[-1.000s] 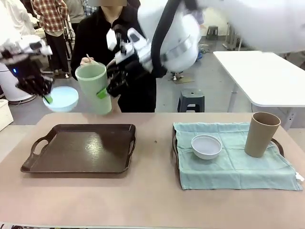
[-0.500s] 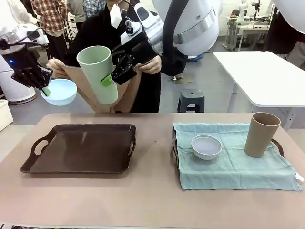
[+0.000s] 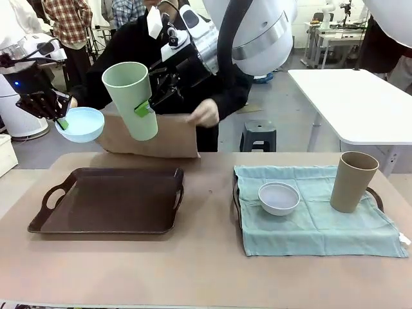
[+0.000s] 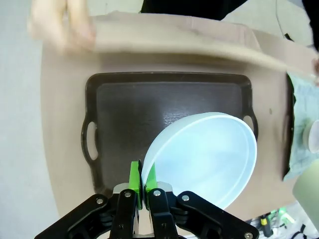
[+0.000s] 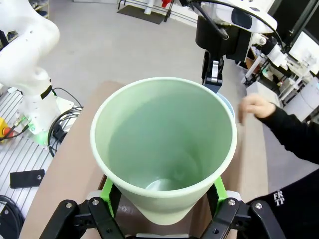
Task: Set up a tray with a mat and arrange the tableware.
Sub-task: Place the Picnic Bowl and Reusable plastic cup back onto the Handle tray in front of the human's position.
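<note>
My left gripper (image 3: 61, 122) (image 4: 140, 178) is shut on the rim of the pale blue bowl (image 3: 80, 124) (image 4: 199, 158), held in the air above the left end of the empty dark brown tray (image 3: 109, 199) (image 4: 124, 104). My right gripper (image 3: 145, 103) (image 5: 162, 191) is shut on the pale green cup (image 3: 131, 98) (image 5: 162, 149), tilted and held high above that tray. Behind the tray the person holds a tan-brown mat (image 3: 151, 136) (image 4: 179, 37) stretched between both hands. The white-grey bowl (image 3: 279, 197) and tan-brown cup (image 3: 351, 181) rest on a pale green cloth (image 3: 322, 219).
The green cloth covers a second tray (image 3: 376, 196) on the table's right side. A white table (image 3: 360, 103) and a stool (image 3: 259, 135) stand beyond the far edge. The tan tabletop (image 3: 206, 270) lies bare in front.
The person has lowered and spread the mat behind the brown tray. My right gripper lifted the green cup slightly; the left gripper holds the blue bowl nearly still.
</note>
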### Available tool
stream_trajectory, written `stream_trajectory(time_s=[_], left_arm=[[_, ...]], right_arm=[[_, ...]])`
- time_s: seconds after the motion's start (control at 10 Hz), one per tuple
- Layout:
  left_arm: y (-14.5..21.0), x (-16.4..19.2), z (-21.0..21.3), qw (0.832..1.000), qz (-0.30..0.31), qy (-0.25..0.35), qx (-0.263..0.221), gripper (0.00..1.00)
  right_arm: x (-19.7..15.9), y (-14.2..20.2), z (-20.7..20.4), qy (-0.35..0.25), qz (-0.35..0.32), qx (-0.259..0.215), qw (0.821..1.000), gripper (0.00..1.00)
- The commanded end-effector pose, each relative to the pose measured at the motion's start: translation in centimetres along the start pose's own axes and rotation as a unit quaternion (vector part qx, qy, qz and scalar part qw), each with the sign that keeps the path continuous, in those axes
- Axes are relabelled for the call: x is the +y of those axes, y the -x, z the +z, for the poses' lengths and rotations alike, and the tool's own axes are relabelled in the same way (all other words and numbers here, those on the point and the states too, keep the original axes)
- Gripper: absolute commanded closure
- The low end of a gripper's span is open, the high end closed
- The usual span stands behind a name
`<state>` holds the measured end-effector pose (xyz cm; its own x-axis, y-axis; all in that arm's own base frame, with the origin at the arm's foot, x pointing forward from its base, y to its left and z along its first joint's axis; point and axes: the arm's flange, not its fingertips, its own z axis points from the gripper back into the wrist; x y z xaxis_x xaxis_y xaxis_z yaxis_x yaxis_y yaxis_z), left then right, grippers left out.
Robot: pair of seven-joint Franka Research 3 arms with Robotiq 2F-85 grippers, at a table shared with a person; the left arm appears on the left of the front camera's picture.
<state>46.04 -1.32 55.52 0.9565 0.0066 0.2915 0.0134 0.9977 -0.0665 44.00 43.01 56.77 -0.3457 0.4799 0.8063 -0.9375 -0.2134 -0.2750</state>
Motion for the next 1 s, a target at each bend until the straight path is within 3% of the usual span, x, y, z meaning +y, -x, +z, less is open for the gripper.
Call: stream_trajectory(time_s=[0.0, 0.9], left_arm=[[0.1, 0.02, 0.26, 1.0, -0.007, 0.009, -0.005, 1.0], [0.1, 0.02, 0.26, 1.0, -0.007, 0.009, -0.005, 1.0]], right_arm=[[-0.16, -0.05, -0.07, 0.003, 0.007, -0.002, 1.0, 1.0], [-0.16, -0.05, -0.07, 0.003, 0.007, -0.002, 1.0, 1.0]])
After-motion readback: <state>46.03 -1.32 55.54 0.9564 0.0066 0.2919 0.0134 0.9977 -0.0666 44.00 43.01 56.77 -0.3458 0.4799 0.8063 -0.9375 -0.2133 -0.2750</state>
